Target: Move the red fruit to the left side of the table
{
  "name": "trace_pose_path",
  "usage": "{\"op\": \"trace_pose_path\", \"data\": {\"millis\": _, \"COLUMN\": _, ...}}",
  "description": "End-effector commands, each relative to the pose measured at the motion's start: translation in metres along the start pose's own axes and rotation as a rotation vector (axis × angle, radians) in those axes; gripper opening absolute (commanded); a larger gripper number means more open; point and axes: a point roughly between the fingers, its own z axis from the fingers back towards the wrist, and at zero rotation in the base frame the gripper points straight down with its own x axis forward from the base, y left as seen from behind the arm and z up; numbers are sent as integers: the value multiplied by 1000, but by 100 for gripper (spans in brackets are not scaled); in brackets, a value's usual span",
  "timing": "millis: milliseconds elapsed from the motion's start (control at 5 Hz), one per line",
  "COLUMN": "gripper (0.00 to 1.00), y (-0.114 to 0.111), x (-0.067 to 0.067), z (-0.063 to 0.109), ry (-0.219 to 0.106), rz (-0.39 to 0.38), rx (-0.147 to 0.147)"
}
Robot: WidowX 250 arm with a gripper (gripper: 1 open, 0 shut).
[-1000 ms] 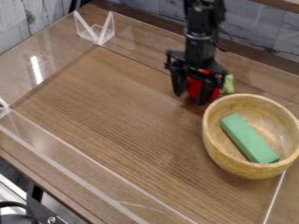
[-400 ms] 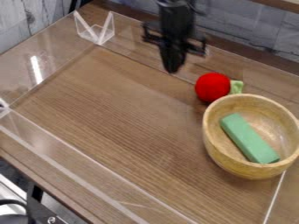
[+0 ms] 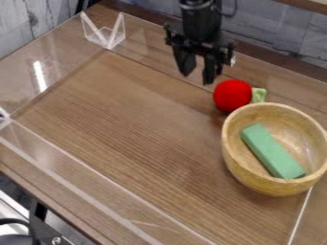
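End effector with jaws spread wide and empty, hovering just up-left of the red fruit, which rests on the worktop beside the wooden bowl.

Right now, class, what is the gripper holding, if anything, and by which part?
Nothing. The gripper hangs open above the table, with empty fingers, up and to the left of the red fruit, which lies on the wood beside the bowl.

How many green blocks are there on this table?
1. The green block lies inside the round wooden bowl at the right. The green beside the red fruit is its leafy top, not another block. Nothing suggests hidden ones.
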Motion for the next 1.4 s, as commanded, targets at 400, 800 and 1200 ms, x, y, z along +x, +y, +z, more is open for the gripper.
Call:
{"op": "trace_pose_path", "data": {"millis": 400, "gripper": 100, "y": -26, "x": 23, "z": -14, "ry": 0, "rz": -197, "rx": -29}}
{"op": "trace_pose_path", "data": {"millis": 800, "gripper": 0, "y": -32, "x": 35, "z": 4, "ry": -5, "rz": -114, "rx": -18}}
{"op": "trace_pose_path", "data": {"millis": 1200, "gripper": 100, "y": -36, "x": 36, "z": 34, "ry": -43, "rz": -18, "rx": -16}}
